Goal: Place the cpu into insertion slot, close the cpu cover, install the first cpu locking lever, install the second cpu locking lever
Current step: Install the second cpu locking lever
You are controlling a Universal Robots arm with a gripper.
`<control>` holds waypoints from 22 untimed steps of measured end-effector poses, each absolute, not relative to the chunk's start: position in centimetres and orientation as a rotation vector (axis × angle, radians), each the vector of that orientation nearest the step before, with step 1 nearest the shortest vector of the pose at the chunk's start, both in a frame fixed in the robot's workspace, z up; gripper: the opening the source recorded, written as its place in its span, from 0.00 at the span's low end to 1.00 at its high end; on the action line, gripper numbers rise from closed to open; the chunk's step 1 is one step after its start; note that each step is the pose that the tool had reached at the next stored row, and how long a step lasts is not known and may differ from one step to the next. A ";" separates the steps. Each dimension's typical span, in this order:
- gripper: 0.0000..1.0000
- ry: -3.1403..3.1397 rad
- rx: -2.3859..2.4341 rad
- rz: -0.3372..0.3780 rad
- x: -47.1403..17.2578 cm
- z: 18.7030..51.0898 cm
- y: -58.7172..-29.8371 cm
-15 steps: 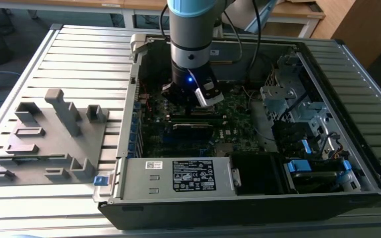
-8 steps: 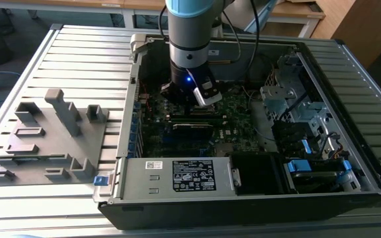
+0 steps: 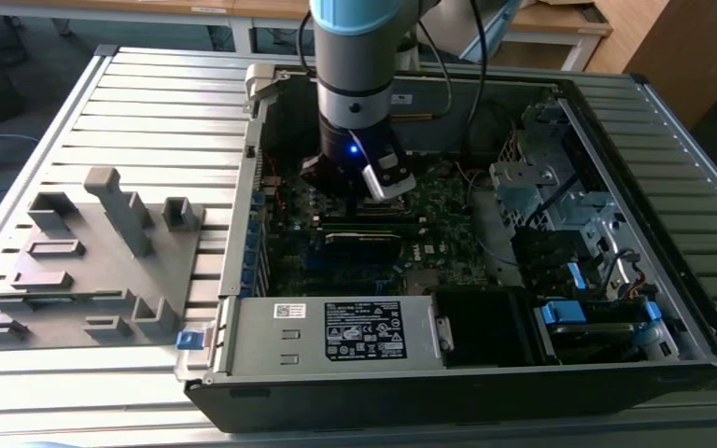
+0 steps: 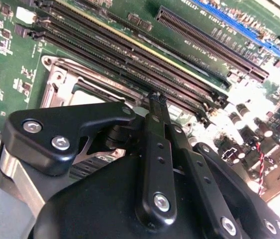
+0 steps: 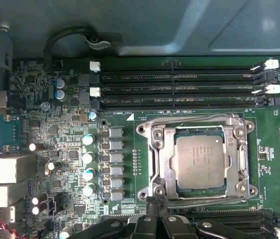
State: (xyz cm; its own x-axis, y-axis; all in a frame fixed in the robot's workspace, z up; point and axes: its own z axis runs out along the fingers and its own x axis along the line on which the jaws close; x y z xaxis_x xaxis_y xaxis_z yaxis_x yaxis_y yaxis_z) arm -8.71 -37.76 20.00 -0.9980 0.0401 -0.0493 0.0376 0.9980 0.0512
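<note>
The cpu (image 5: 201,161) sits in the insertion slot (image 5: 165,164) — cpu cover (image 5: 239,159) down around it.

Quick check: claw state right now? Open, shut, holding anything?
Claw: shut, fingertips together with nothing between them, poised beside the cpu cover, which lies closed over the cpu in both wrist views.

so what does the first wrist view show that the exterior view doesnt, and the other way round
The first wrist view gives a close look at the cpu seated in the insertion slot, with the cpu cover lying closed around it. The exterior view gives the whole open computer case, the grey fixture tray on the slatted table and the arm reaching in. Both show the green motherboard and its memory slots.
</note>
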 end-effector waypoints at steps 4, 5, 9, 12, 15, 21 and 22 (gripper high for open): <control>0.11 3.089 0.061 0.097 -8.9 19.9 -37.8; 0.11 3.089 0.061 0.101 -9.0 19.9 -37.8; 0.11 3.088 0.061 0.112 -9.3 19.8 -37.8; 0.11 3.087 0.061 0.117 -9.5 19.7 -37.8; 0.11 3.087 0.061 0.118 -9.6 19.7 -37.8; 0.11 3.087 0.061 0.119 -9.8 19.5 -37.8; 0.11 3.087 0.061 0.118 -9.9 19.5 -37.8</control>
State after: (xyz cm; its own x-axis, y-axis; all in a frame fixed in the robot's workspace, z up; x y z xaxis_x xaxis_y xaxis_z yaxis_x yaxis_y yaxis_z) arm -9.86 -37.76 19.51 -0.9979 0.0413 -0.0499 0.0374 0.9963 0.0774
